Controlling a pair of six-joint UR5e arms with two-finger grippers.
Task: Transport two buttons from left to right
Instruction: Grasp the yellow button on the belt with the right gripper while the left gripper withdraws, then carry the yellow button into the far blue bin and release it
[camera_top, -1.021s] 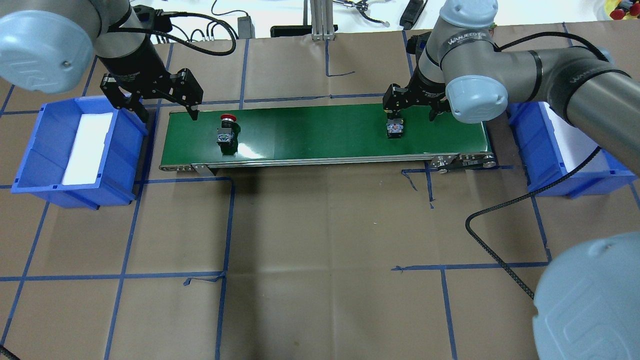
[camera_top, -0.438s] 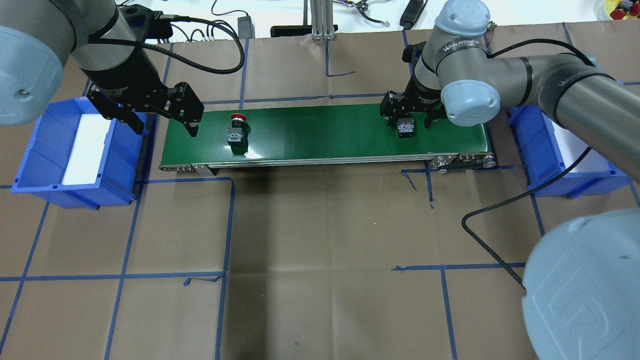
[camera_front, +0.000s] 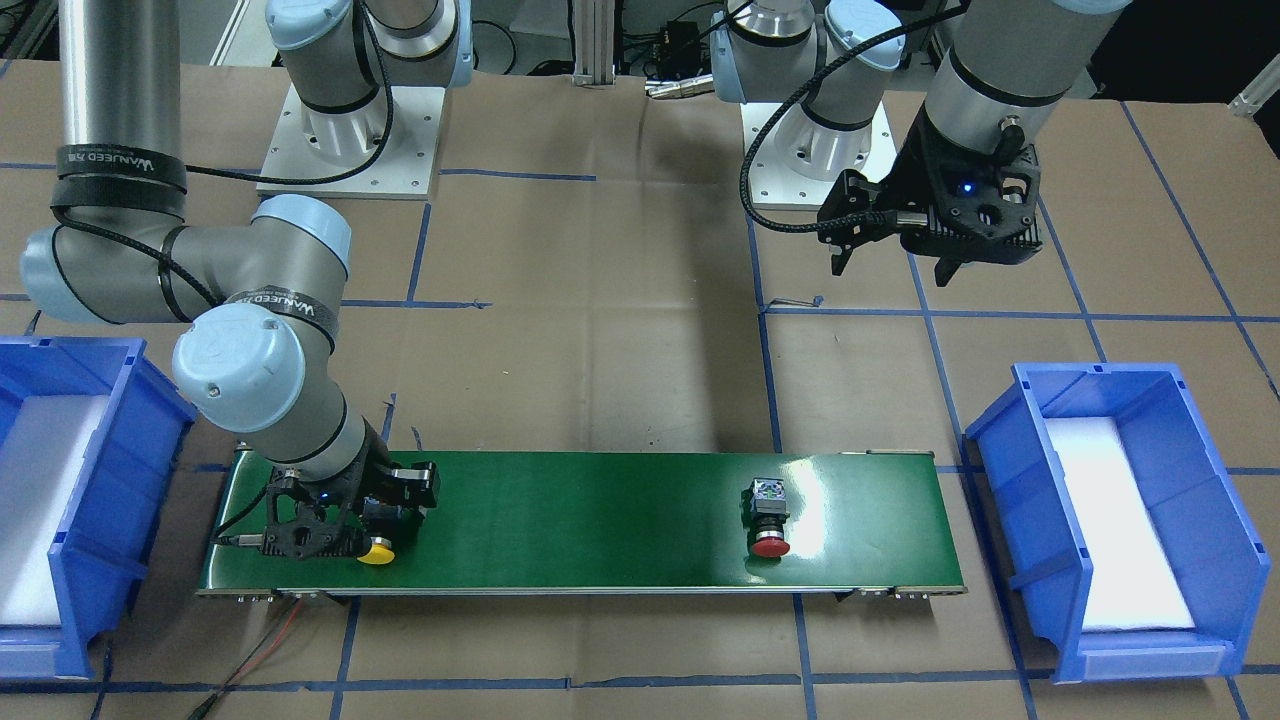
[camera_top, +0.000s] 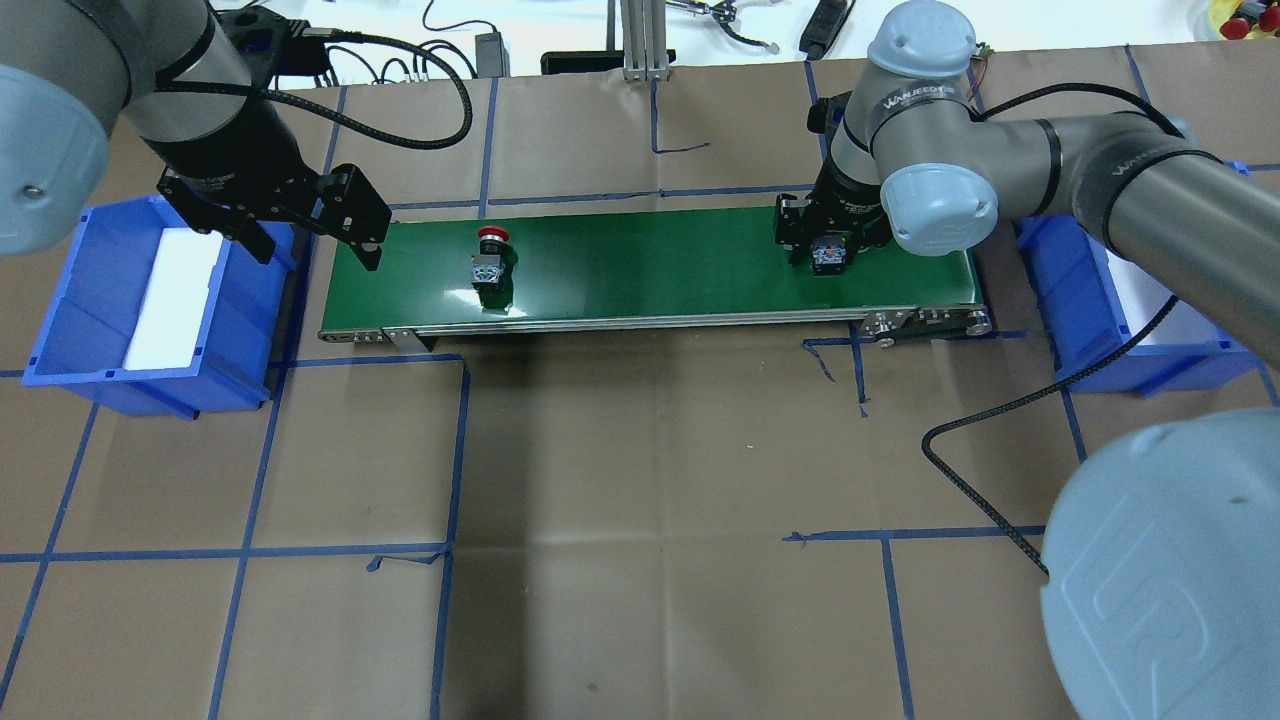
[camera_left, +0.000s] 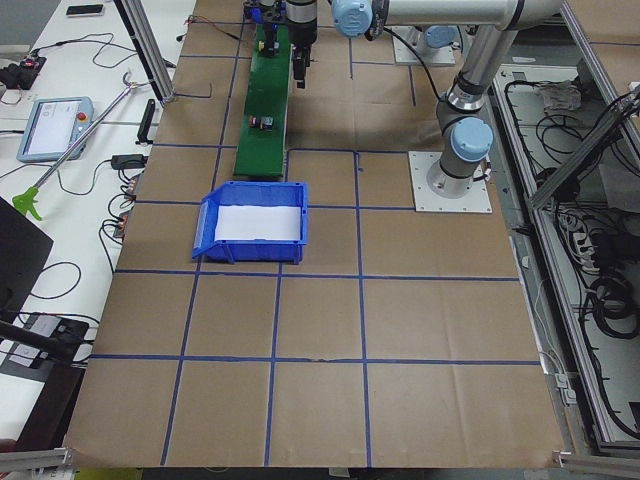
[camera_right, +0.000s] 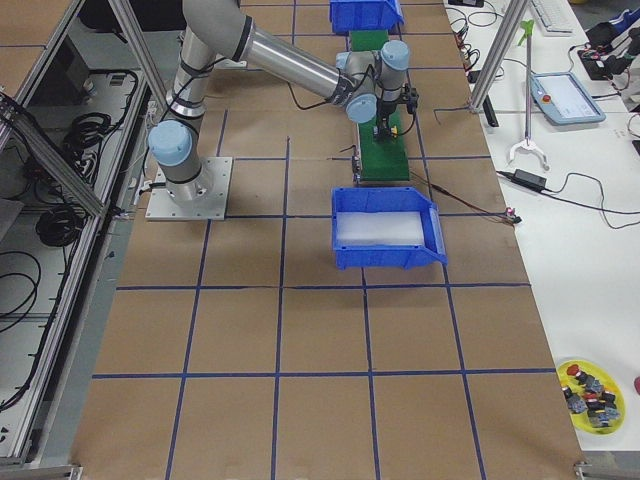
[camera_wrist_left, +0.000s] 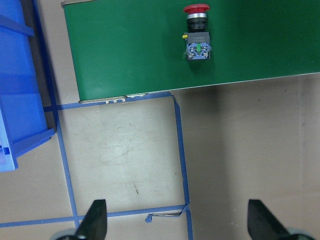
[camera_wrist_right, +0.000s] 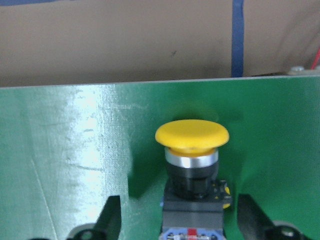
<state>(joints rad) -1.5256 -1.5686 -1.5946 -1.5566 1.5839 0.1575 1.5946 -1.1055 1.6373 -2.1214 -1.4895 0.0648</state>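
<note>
The yellow button (camera_wrist_right: 192, 135) lies on its side on the green conveyor belt (camera_top: 650, 265), near the belt's right end, and its cap shows in the front view (camera_front: 376, 552). My right gripper (camera_top: 829, 256) is low over it. Its fingers (camera_wrist_right: 112, 220) straddle the grey block with small gaps on both sides, so it is open. The red button (camera_top: 490, 262) lies on the belt's left part, also seen from the left wrist (camera_wrist_left: 197, 37). My left gripper (camera_top: 312, 250) hangs open and empty, high above the brown paper beside the belt's left part.
A blue bin with a white liner (camera_top: 60, 310) stands off the belt's left end. A second blue bin (camera_top: 1090, 300) stands off its right end, partly under my right arm. A black cable (camera_top: 990, 480) loops over the brown paper. A yellow dish of spare buttons (camera_right: 590, 395) sits far off.
Both buttons have moved to the right along the belt. My right gripper dropped around the yellow one and narrowed its fingers. My left gripper rose a little.
</note>
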